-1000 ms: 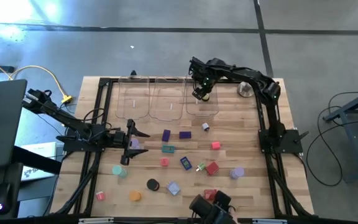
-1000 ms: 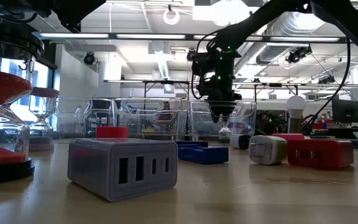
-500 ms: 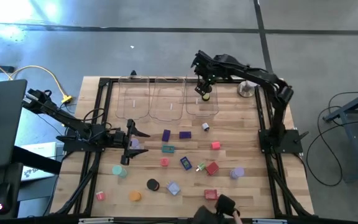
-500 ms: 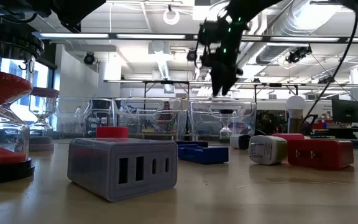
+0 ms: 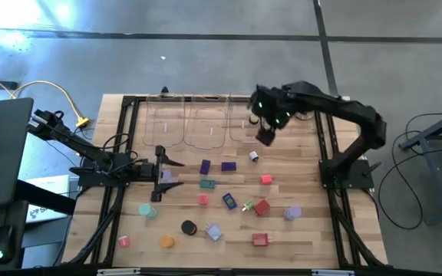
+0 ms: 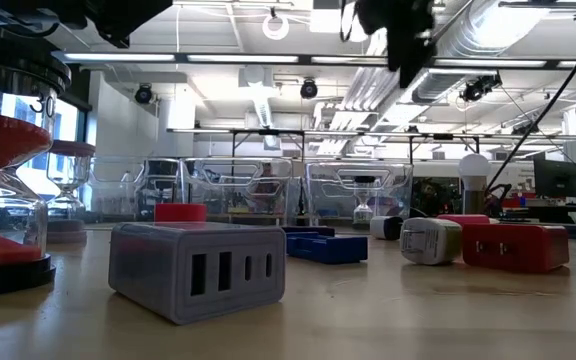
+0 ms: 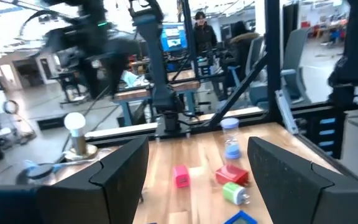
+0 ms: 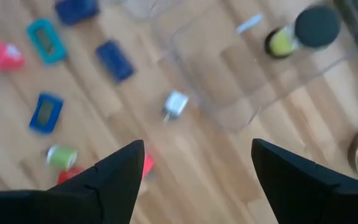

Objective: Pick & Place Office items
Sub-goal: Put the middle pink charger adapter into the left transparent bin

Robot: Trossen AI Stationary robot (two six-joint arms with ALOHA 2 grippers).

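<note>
The office items lie scattered on the wooden table: purple blocks [image 5: 205,166], a teal piece [image 5: 207,183], a blue one [image 5: 229,201], red blocks [image 5: 262,207], a black disc [image 5: 188,227] and an orange disc [image 5: 166,241]. A yellow-and-black piece [image 5: 252,123] [image 8: 281,42] lies inside the right clear tray [image 5: 236,136]. My right gripper [image 5: 265,136] [image 8: 194,186] hangs open, high above that tray's near edge, and holds nothing. My left gripper [image 5: 163,175] [image 7: 197,186] waits open near the table's left side, with a pale purple piece [image 5: 166,178] beside its fingers.
Three clear trays stand in a row along the far edge [image 5: 165,123] [image 5: 208,123]. A white ball on a metal base [image 5: 304,110] stands right of them. A small white piece [image 5: 253,156] [image 8: 176,102] lies just near the right tray. Black frame rails [image 5: 324,146] run along both sides.
My right gripper has risen out of the right tray and moved toward the table's near and right side, up to the top of the low view. The yellow-and-black piece stays in the tray. A dark shape at the near edge has gone from the high view.
</note>
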